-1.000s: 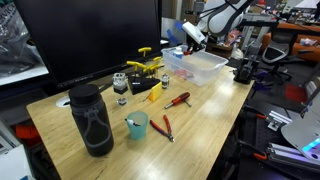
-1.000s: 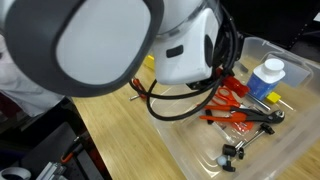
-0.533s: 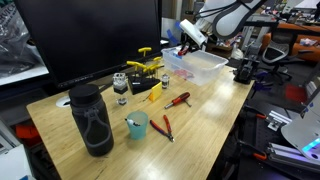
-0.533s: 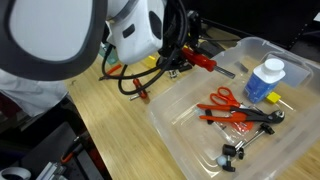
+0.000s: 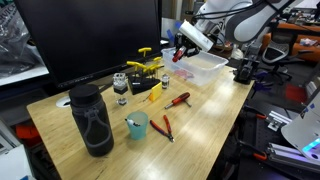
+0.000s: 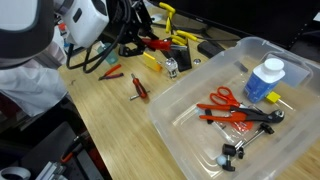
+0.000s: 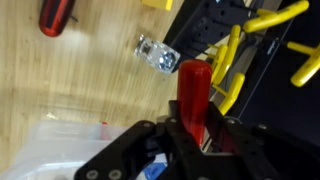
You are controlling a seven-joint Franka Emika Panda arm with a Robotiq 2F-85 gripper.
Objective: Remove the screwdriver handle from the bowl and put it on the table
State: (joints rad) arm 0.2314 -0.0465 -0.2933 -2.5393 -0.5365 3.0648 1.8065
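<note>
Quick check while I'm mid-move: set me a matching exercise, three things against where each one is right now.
Things:
1. red screwdriver handle
2. white-capped bottle
3. teal cup

Places:
A. standing on the table
B. inside the clear plastic bowl
C. clamped in the gripper

Pairs: 1-C, 2-B, 3-A

The table lies bare along its edge beside the bowl and past the red screwdriver, open room for the tool gripping the screwdriver handle. Toward the monitor the yellow hex keys block the way; pliers, teal cup and black bottle stand farther along.
</note>
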